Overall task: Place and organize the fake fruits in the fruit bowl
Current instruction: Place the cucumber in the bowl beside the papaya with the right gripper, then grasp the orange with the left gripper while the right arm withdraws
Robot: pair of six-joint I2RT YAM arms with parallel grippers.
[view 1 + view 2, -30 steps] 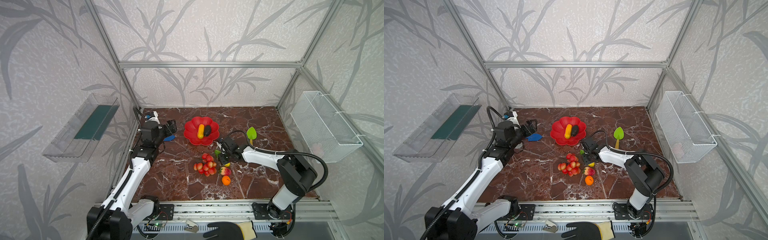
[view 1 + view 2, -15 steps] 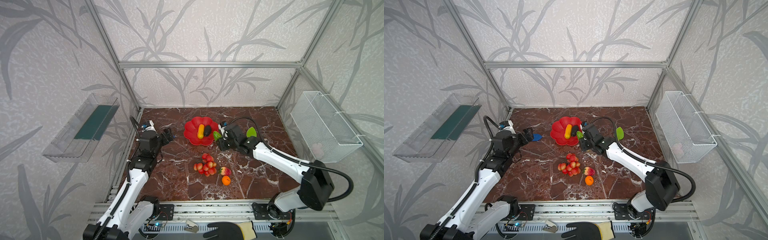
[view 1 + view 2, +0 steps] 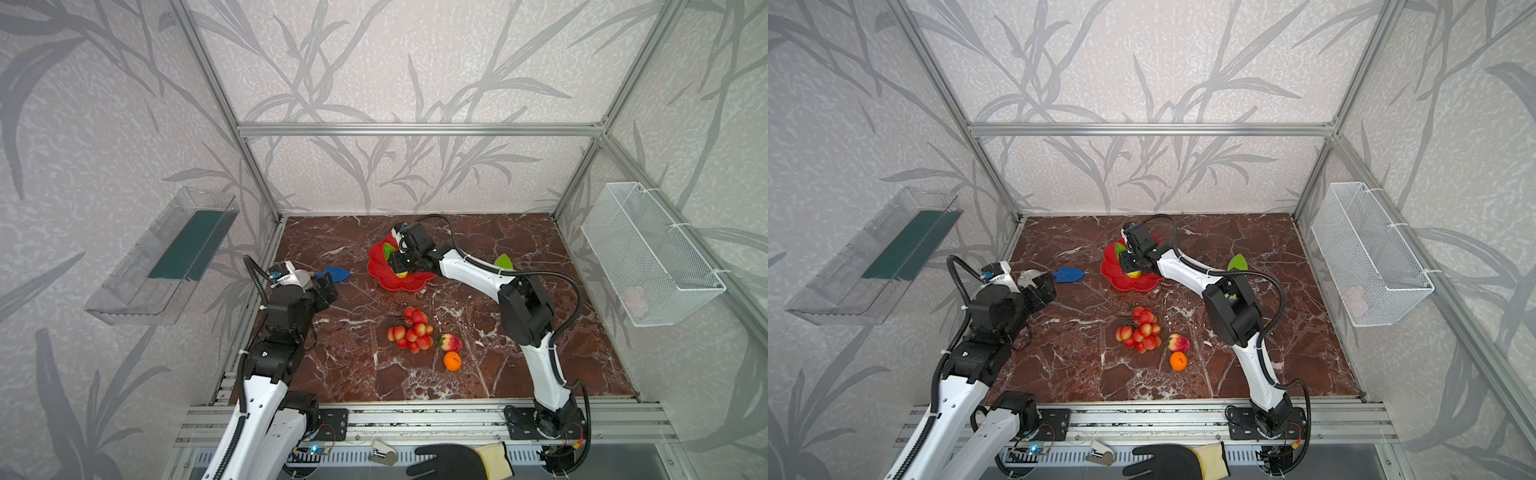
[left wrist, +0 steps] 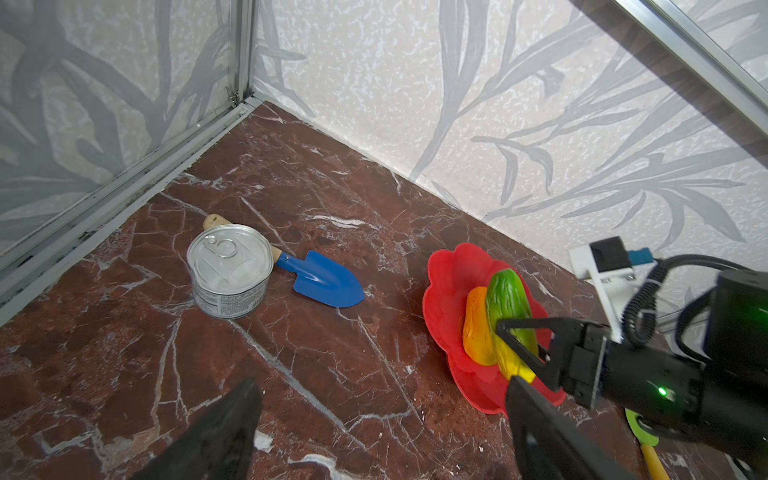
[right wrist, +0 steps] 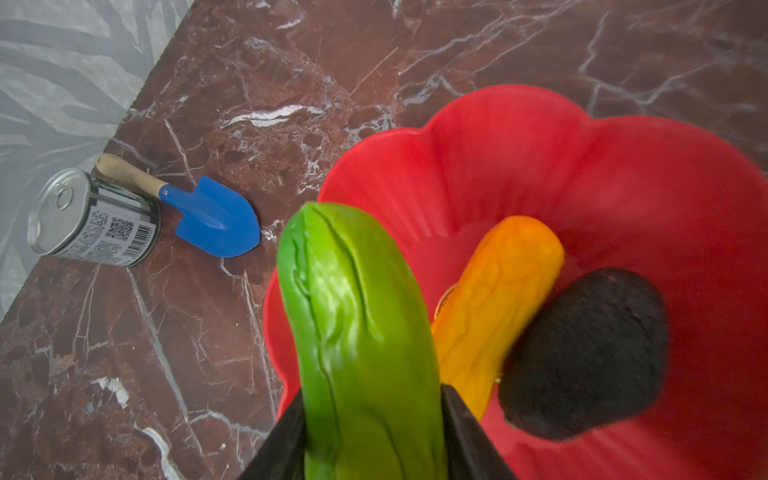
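Right gripper [image 5: 372, 424] is seen pinched on the green-yellow oblong fruit [image 5: 353, 311], which is held over the red fruit bowl [image 5: 540, 145], just beside the yellow-orange oblong fruit [image 5: 498, 291] and dark oval fruit [image 5: 590, 353] lying inside. Left gripper [image 4: 382, 399] is spread wide and empty near the blue trowel [image 3: 334, 273]. In both top views much of the bowl is covered by the right wrist, and the dark fruit is hidden. Berry cluster [image 3: 409, 332], strawberry [image 3: 450, 343] and orange ball [image 3: 452, 360] are left on the marble. A second ago the right gripper was low beside the berries; the left arm has since been drawn back.
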